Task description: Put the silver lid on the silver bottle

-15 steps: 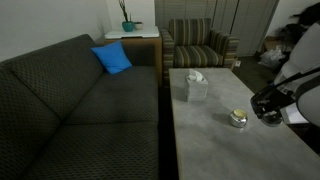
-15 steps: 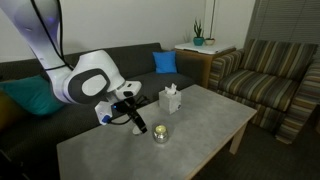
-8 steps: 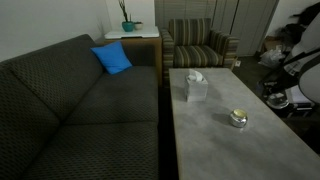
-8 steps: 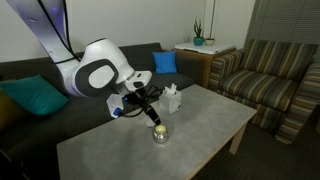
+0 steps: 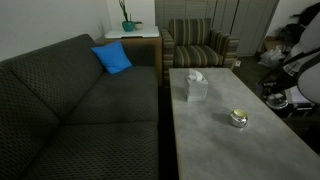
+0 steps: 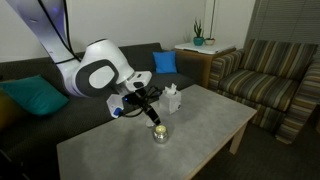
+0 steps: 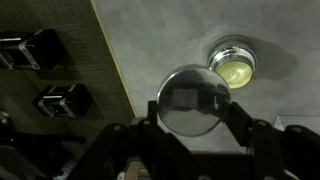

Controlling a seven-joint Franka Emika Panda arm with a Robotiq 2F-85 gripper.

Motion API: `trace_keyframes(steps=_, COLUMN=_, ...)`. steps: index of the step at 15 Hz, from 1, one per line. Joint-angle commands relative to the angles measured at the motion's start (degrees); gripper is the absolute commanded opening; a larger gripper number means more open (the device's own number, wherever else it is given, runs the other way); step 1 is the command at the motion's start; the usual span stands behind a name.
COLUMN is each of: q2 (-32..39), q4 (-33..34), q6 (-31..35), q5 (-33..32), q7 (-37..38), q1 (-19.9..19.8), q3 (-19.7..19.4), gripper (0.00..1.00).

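The silver bottle stands open on the grey table, its pale yellowish mouth showing; it also shows in both exterior views. My gripper is shut on the round shiny silver lid and holds it in the air, a little beside and above the bottle. In an exterior view the gripper hangs just above the bottle. In the other it sits at the table's right edge.
A white tissue box stands on the table beyond the bottle. A dark sofa with a blue cushion runs along one long side. A striped armchair stands past the far end.
Since a second ago my gripper has moved up with the lid and now hangs beside and above the bottle. Nothing has moved much in the last half second.
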Motion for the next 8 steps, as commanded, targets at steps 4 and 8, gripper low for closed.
trace_keyframes(steps=4, q2=-4.15, q4=3.47, q6=-7.24, q5=-7.29, q7=-11.48, q1=-9.03, q3=1.95, gripper=0.44)
trace_keyframes(steps=8, q2=-5.72, q4=8.62, q6=-14.36, q5=-13.08, q7=-14.51, q1=-14.27, q3=2.96, gripper=0.44)
